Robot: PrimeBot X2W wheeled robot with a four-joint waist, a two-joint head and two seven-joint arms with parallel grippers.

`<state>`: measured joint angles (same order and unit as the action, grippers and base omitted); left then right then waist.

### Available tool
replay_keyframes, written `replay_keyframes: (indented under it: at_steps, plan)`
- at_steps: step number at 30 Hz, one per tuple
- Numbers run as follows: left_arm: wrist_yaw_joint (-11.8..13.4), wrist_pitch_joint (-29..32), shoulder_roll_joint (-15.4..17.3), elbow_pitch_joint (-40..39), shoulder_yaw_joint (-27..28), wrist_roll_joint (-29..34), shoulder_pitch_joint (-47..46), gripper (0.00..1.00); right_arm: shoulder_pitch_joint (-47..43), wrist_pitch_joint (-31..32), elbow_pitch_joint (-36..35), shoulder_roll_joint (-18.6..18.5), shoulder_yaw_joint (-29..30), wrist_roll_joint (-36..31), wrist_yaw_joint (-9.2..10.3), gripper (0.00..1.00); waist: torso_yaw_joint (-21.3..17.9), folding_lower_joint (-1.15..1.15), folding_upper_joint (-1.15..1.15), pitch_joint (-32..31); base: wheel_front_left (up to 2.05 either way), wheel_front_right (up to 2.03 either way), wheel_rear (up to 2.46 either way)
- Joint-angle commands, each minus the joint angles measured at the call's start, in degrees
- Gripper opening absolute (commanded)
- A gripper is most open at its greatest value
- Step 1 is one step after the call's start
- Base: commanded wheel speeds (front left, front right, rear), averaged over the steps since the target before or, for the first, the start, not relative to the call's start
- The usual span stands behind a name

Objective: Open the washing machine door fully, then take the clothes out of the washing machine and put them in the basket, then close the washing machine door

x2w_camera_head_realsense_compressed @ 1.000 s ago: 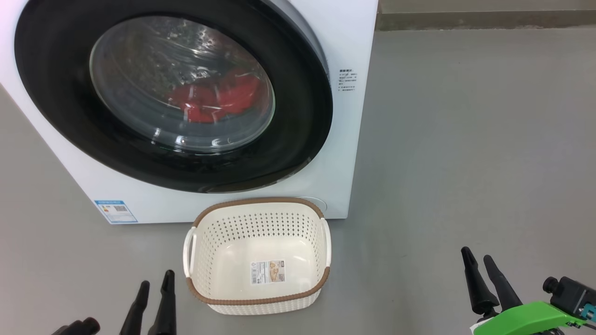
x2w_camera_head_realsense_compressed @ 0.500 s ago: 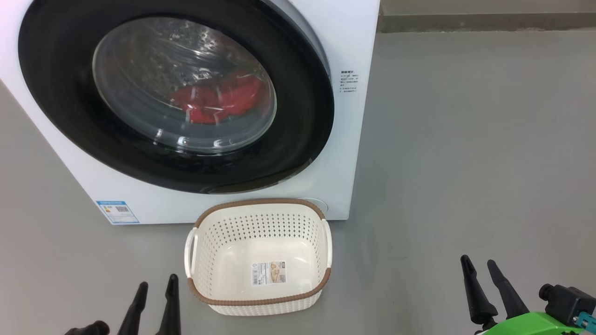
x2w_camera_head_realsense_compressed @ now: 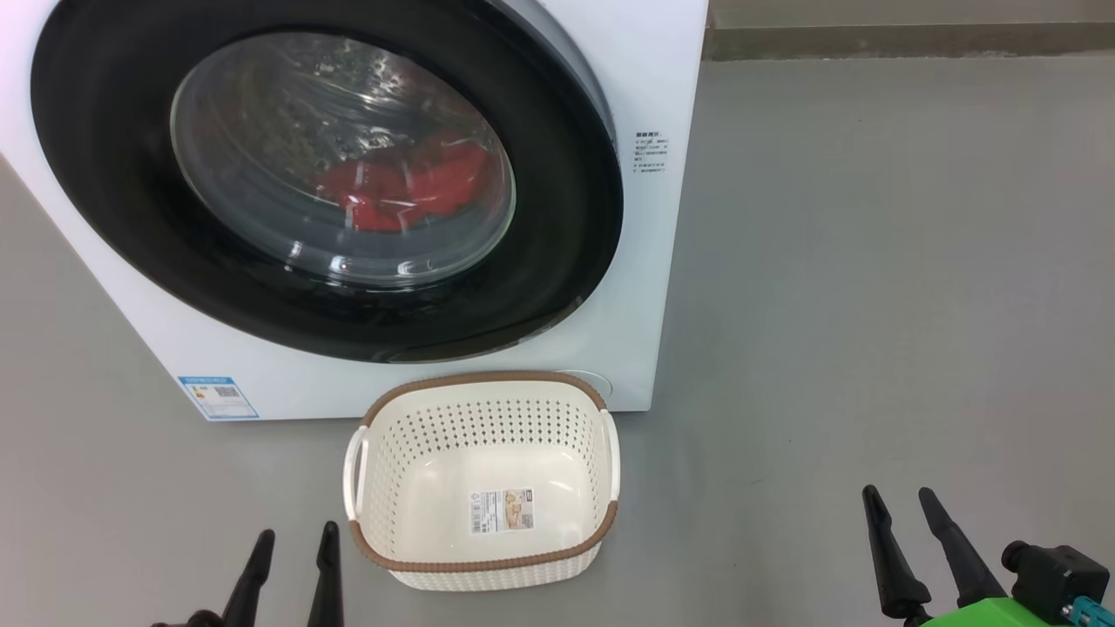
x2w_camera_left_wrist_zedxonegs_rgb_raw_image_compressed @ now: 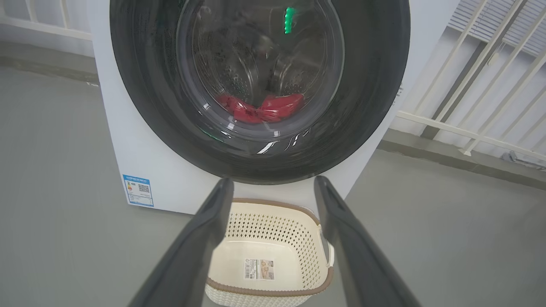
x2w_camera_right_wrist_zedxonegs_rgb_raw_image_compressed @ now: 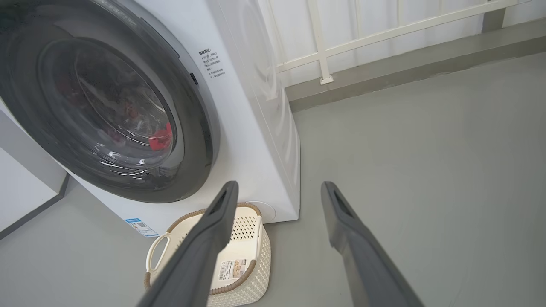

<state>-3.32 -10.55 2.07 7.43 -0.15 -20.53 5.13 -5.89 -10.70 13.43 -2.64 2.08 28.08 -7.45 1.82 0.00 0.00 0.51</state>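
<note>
The washing machine door (x2w_camera_head_realsense_compressed: pixel 557 261) stands shut, straight ahead of and above my left end effector (x2w_camera_head_realsense_compressed: pixel 297 529), and ahead-left of my right end effector (x2w_camera_head_realsense_compressed: pixel 895 491). Both are spread, holding nothing.

The left tool (x2w_camera_head_realsense_compressed: pixel 297 529) sits at the lower left of the head view. Its two dark fingers (x2w_camera_head_realsense_compressed: pixel 251 576) point up, parted, with nothing between them. The right tool (x2w_camera_head_realsense_compressed: pixel 895 491) sits at the lower right, its fingers also parted and empty, leaning a little leftward. At its wrist is a green casing (x2w_camera_head_realsense_compressed: pixel 984 612) with a black block (x2w_camera_head_realsense_compressed: pixel 1054 570) beside it. Each wrist view shows its own fingers well apart, touching nothing.
</note>
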Motion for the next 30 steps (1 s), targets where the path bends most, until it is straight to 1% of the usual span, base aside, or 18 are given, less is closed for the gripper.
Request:
replay_keyframes:
  at_steps: [1, 2, 21, 30]
  plan:
    - [0.5, -0.9, 0.7, -1.9, 1.3, 1.6, -0.2, 1.0, 0.6, -0.8, -1.7, -0.6, -0.8, -1.4, -0.03, 1.0, 0.0, 0.0, 0.0, 0.0, 0.0, 0.0, 0.0]
    - [0.5, -1.2, 0.7, -2.0, 1.3, 3.0, -0.1, 1.0, 0.5, -1.1, -1.8, -0.6, -0.7, -2.6, -0.03, 1.0, 0.0, 0.0, 0.0, 0.1, 0.0, 0.0, 0.0]
    - [1.0, -4.4, 0.8, -3.4, 2.7, 15.2, 0.4, 1.0, 0.1, -4.3, -4.0, -0.3, 1.1, -13.6, -0.03, 1.0, -0.9, 0.0, 0.0, 2.3, 0.0, 0.0, 0.0]
    - [0.7, -4.4, 0.8, -2.7, 2.2, 14.7, 0.8, 1.0, -0.5, -4.3, -3.8, -0.2, 1.3, -13.1, -0.03, 1.0, -0.6, 0.0, 0.0, 1.8, 0.0, 0.0, 0.0]
